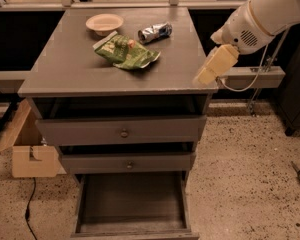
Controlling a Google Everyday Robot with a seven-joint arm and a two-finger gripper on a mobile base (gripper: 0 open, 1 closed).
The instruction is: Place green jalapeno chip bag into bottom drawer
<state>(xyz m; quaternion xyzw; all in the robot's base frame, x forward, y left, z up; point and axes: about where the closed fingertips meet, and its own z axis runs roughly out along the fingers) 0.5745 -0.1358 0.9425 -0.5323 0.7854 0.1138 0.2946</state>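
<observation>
Camera view looks down on a grey bench with three drawers in its front. By my reading the task has barely begun. The bottom drawer is pulled out and shows a plain, bare floor, so the place for the bag is ready. The chip bag has not been picked up. It lies on the bench top, near the middle and toward the back, just in front of a pale bowl and just left of a silver can.

The gripper hangs from the white arm over the right front corner of the bench. It is well apart from the bag and holds nothing. I cannot tell whether it is open or closed. What is left, as I judge it, is the whole carry: reach the bag, grasp it, bring it down past the two upper drawers and let it go in the bottom one.

The bag is green with pale print, crumpled and lying flat, its edges uneven and one corner pointing right. It looks light and soft, so it would likely crease under a grasp.
</observation>
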